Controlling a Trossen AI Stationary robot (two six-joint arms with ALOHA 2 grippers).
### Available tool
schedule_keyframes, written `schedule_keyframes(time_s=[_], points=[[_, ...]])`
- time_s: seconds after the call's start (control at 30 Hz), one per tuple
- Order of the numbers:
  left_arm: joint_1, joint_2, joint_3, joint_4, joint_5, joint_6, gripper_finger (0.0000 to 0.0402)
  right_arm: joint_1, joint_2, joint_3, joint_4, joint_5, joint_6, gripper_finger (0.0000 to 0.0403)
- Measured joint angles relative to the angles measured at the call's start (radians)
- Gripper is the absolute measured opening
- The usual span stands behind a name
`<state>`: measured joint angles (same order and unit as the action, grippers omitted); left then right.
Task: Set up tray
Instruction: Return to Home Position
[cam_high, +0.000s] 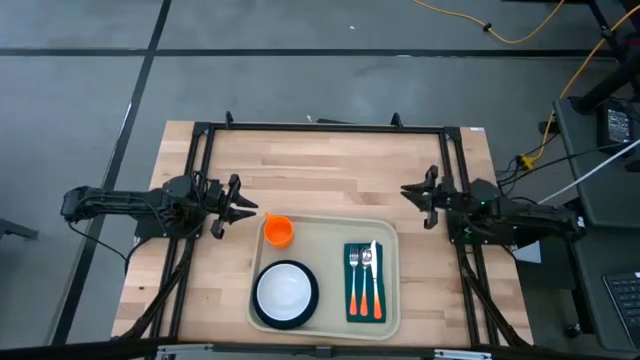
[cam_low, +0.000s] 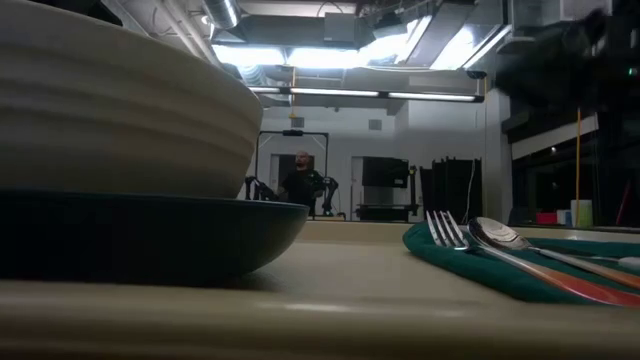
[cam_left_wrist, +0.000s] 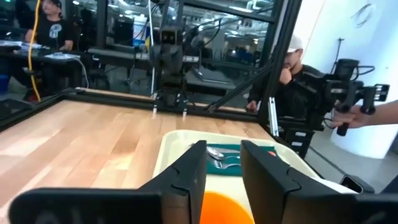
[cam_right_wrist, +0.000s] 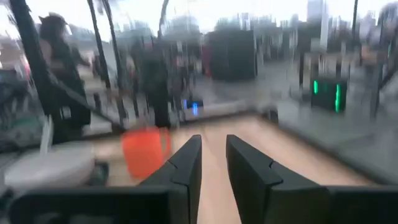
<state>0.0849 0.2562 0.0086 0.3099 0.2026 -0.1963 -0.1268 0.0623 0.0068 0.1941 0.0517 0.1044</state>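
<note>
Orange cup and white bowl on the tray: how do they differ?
The orange cup is small and bright; the white bowl is wider and pale. The cup stands directly on the tray, in a corner; the bowl sits on a dark plate. Both are upright on the tray.

Cream rectangular tray (cam_high: 330, 228), rounded corners, flat, table's near edge

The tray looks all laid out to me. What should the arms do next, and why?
Probably just draw both arms back to rest. The tray holds the orange cup, the bowl and the cutlery on the napkin, and the left pincer and right pincer hang open and empty clear of it.
</note>
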Motion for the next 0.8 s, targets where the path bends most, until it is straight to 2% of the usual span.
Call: schedule_keyframes(time_s=[0.33, 0.5, 0.7, 0.8], points=[[0.000, 0.001, 0.000, 0.000, 0.000, 0.000, 0.0091, 0.000, 0.030, 0.000, -0.161, -0.002, 0.210, 0.0080], [0.000, 0.001, 0.000, 0.000, 0.000, 0.000, 0.0093, 0.000, 0.029, 0.000, -0.160, -0.019, 0.285, 0.0080], [0.000, -0.040, 0.000, 0.000, 0.001, 0.000, 0.0094, 0.000, 0.029, 0.000, -0.125, -0.060, 0.027, 0.0080], [0.000, -0.100, 0.000, 0.000, 0.001, 0.000, 0.0091, 0.000, 0.029, 0.000, -0.079, -0.073, -0.007, 0.0080]])
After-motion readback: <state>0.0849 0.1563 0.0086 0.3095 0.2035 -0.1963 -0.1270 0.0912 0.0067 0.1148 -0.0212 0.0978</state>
